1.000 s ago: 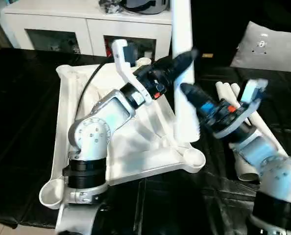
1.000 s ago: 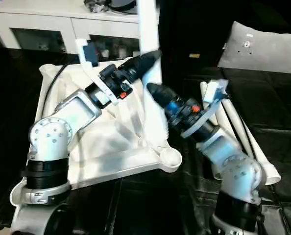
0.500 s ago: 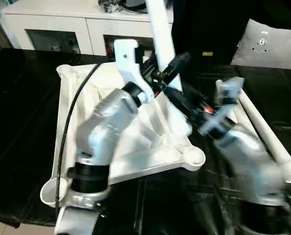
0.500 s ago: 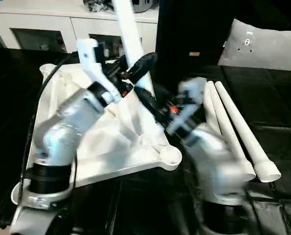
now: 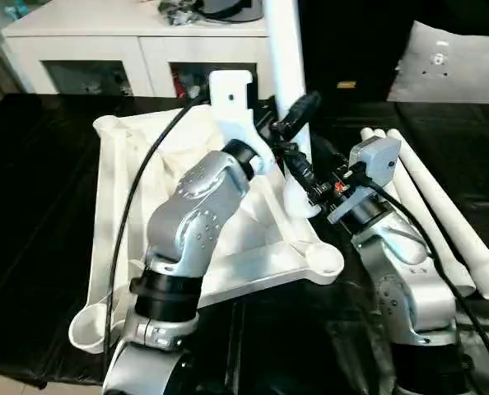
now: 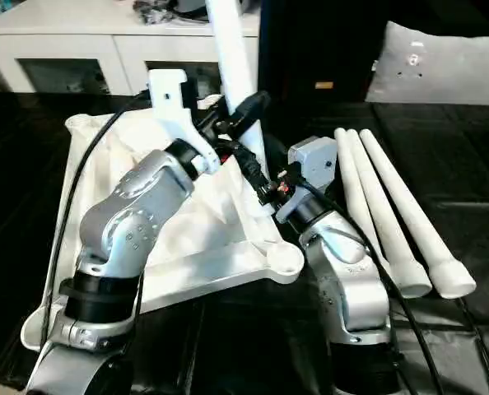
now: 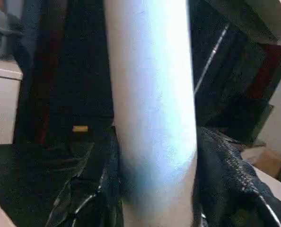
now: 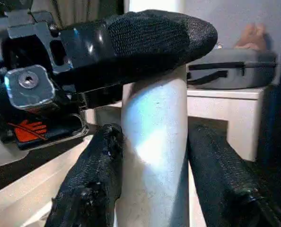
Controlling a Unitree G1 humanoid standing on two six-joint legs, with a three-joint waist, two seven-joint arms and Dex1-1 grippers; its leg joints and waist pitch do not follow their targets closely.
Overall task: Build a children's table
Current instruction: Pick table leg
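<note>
The white plastic table top (image 5: 121,206) lies upside down on a black, glossy, creased surface (image 5: 39,247), its ribbed underside up and a round cup-like socket (image 5: 323,262) at its near right corner. Past that socket a smooth, tapered white tubular leg (image 5: 281,74) is held nearly upright above the underside. The right gripper (image 8: 150,179) clasps the leg low down, a textured black finger (image 8: 91,184) on each side of the tube. Just above, the left gripper (image 5: 298,123) is closed around the same leg, its black fingers against the tube. Off the top's right edge, three more tapered legs (image 6: 397,222) lie side by side, flared ends nearest. Along the far edge stands a white cabinet (image 5: 129,49) with glass doors.
</note>
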